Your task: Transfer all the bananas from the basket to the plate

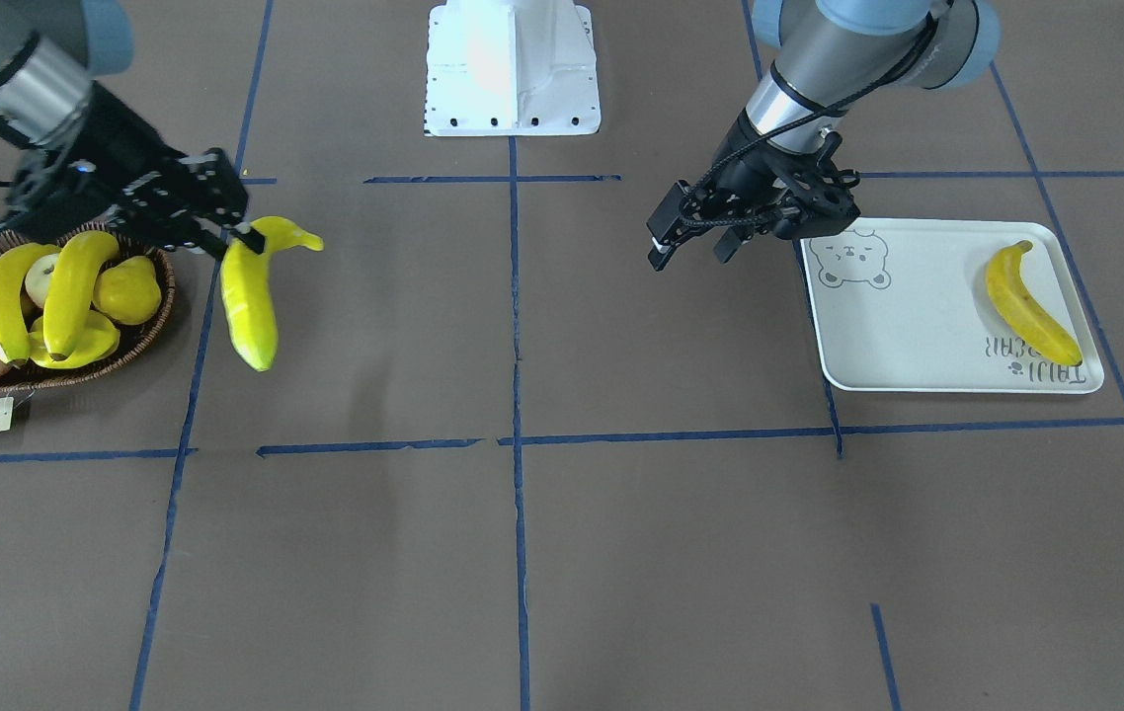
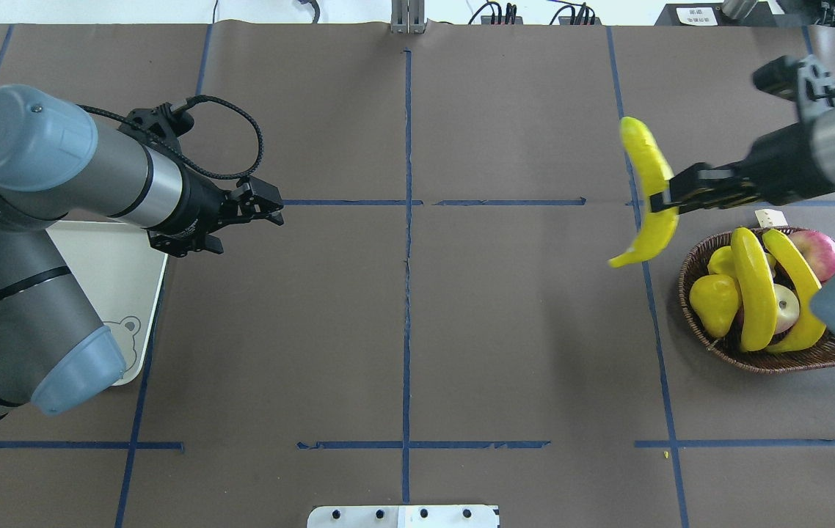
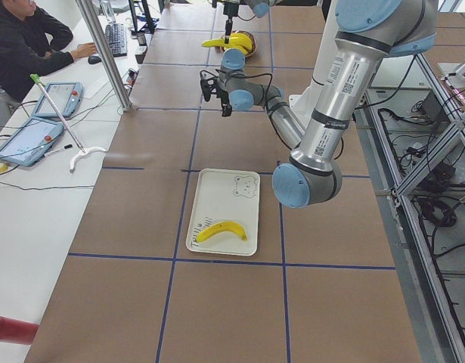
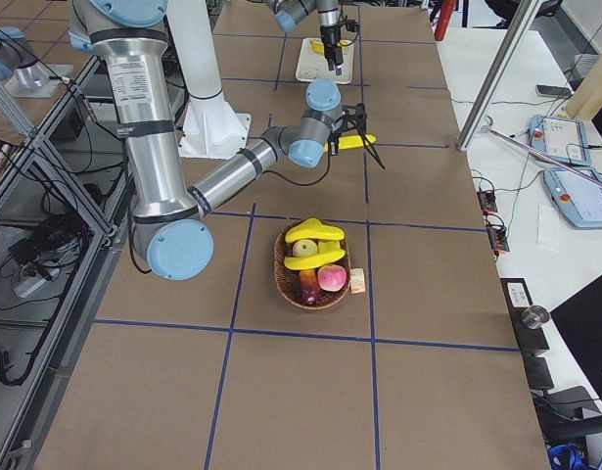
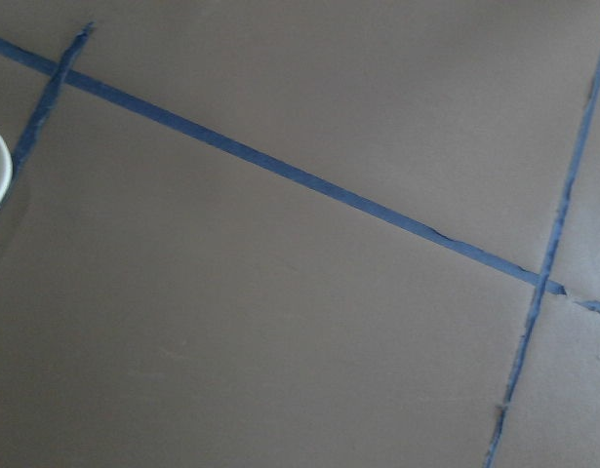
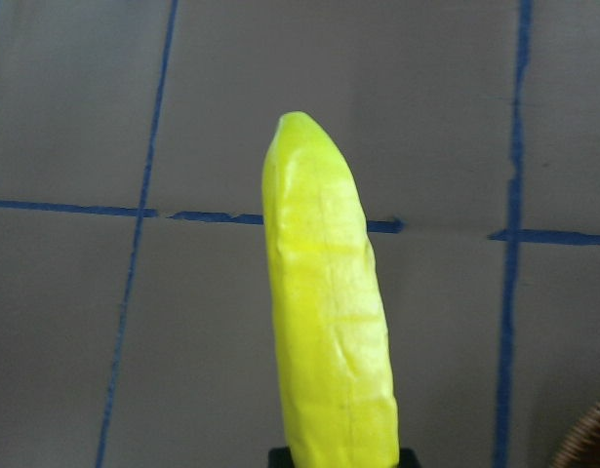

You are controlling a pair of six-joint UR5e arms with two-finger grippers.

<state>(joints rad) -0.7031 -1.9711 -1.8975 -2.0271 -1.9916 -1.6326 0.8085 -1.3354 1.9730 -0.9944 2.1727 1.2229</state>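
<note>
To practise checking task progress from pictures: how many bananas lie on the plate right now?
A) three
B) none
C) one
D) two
C: a single banana lies on the plate, while the right gripper holds a second banana far from it.

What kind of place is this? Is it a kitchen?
Probably a robot lab: two grey robot arms over a brown table gridded with blue tape, and a person sitting beside light blue control tablets.
</note>
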